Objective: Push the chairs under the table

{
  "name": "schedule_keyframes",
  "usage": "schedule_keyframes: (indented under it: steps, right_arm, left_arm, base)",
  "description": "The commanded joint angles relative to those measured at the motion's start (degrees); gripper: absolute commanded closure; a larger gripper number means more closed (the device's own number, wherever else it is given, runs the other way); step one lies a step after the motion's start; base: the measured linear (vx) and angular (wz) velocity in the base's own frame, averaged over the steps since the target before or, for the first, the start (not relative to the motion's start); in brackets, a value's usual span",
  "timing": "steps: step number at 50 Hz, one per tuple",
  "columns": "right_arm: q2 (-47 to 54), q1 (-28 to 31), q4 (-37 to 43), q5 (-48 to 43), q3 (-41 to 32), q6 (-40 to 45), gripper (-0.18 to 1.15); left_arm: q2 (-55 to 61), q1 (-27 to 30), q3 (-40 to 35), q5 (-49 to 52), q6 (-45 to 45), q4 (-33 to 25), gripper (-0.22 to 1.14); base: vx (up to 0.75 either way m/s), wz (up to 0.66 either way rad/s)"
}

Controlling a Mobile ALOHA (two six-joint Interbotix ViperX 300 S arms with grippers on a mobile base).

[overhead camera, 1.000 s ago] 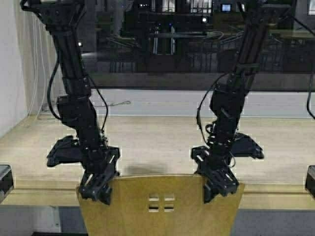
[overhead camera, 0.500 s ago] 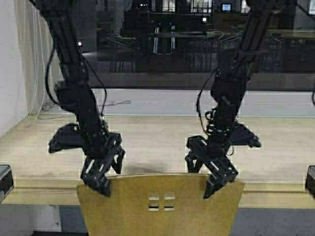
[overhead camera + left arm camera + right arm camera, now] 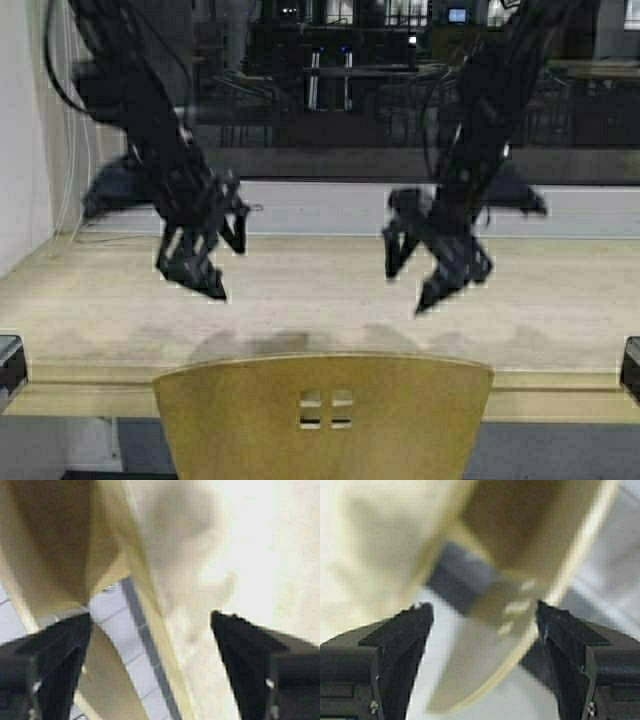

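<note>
One chair shows only by its yellow-tan curved back with four small square cutouts, at the bottom centre, close against the table's thick front edge. The pale wood tabletop runs across behind it. My left gripper and right gripper hang open in the air above the tabletop, apart from the chair, holding nothing. In the left wrist view the open gripper looks down on the chair back and the table. Between the right gripper's fingers the chair back shows below.
A dark window and a white sill run behind the table. A white wall closes the left side. A thin cable lies on the sill. Grey tiled floor shows beneath the chair.
Both grippers have lifted off the chair back's top edge and risen almost straight up. The chair back has stayed in place.
</note>
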Motion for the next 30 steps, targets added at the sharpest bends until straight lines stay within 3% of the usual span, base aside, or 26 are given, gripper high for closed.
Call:
schedule_keyframes:
  steps: [1,17,30]
  right_arm:
    - [-8.35,0.18,-1.41,-0.26,2.11,-0.18,0.03]
    - [-18.54,0.18,-17.75,-0.26,7.12,-0.26,0.03]
    - [-22.24,-0.09,-34.72,-0.26,6.77,-0.35,0.03]
  left_arm:
    - [-9.05,-0.26,3.16,-0.18,1.49,-0.09,-0.09]
    - [-21.18,-0.26,9.76,-0.09,15.03,2.81,-0.09]
    - [-24.43,-0.35,9.49,1.23,31.73,5.1,-0.09]
  base:
    - [0.0,0.0]
    - [-0.03,-0.01]
    - [-0.13,0.07]
